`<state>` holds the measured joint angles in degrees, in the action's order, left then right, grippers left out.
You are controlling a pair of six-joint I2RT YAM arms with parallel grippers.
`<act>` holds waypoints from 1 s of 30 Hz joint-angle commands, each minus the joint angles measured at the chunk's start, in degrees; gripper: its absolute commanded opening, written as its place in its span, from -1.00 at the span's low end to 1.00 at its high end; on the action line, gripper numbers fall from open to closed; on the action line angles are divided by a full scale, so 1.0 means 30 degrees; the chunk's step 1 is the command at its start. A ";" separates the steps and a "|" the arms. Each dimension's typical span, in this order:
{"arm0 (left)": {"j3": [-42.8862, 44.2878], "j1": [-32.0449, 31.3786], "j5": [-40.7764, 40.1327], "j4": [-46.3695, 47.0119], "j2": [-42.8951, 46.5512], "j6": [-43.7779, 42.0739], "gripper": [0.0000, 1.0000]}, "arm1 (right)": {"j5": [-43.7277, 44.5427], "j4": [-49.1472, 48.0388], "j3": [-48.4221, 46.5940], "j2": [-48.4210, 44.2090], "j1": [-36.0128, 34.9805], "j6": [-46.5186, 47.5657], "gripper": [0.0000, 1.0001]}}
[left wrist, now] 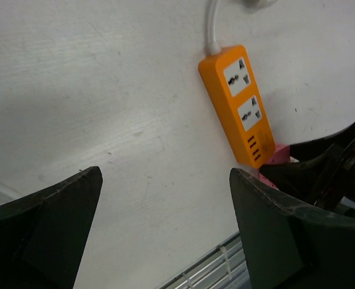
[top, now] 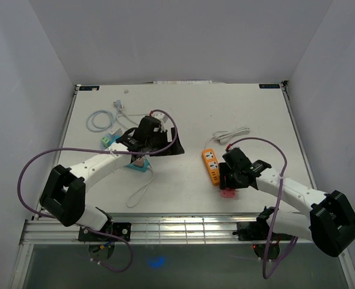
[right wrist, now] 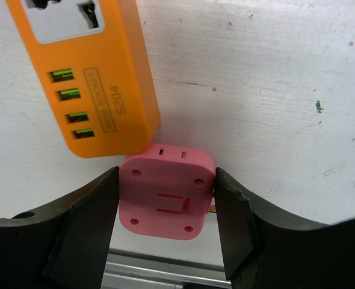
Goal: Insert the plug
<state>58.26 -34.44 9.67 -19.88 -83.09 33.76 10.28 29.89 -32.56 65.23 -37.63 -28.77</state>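
plug's not in yet. my right claw (right wrist: pixel 167 183) pinches the pink plug (right wrist: pixel 165 208) by both sides, just beside the usb end of the orange power strip (right wrist: pixel 114 90). both sockets (left wrist: pixel 236 73) are empty, so lifting, aligning and pushing remain. left claw (left wrist: pixel 165 205) is spread, holding nothing.

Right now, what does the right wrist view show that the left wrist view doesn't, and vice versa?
Only right wrist: the pink plug up close, flush between the right gripper fingers, and the S204 print on the orange power strip. Only left wrist: the strip's two sockets whole, its white cable, and the open, empty left gripper. Both: the strip, its USB ports, a bit of the plug, the white table.
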 commanded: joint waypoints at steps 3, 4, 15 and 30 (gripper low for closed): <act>-0.2510 -0.2376 0.0002 0.3867 0.2786 0.0992 0.96 | 0.0029 0.0291 -0.2501 -0.1206 -0.0114 -0.0368 0.08; -0.3589 -0.2814 -0.0146 0.4887 0.3171 0.1167 0.96 | 0.0145 0.0262 -0.2855 -0.1207 -0.0114 -0.0485 0.08; -0.9459 -0.5629 -0.4979 1.3097 0.7834 0.0616 0.96 | -0.0790 -0.2608 -0.7397 0.0871 -0.0055 -0.2887 0.01; -0.7497 -0.6773 -0.7587 1.7640 0.3851 -0.1029 0.94 | -0.1903 -0.5040 -0.9363 0.1810 -0.0085 -0.5700 -0.09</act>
<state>32.97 -54.52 -10.79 29.41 -70.98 31.27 5.80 18.41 -57.71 70.37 -37.63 -43.86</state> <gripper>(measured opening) 0.974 0.650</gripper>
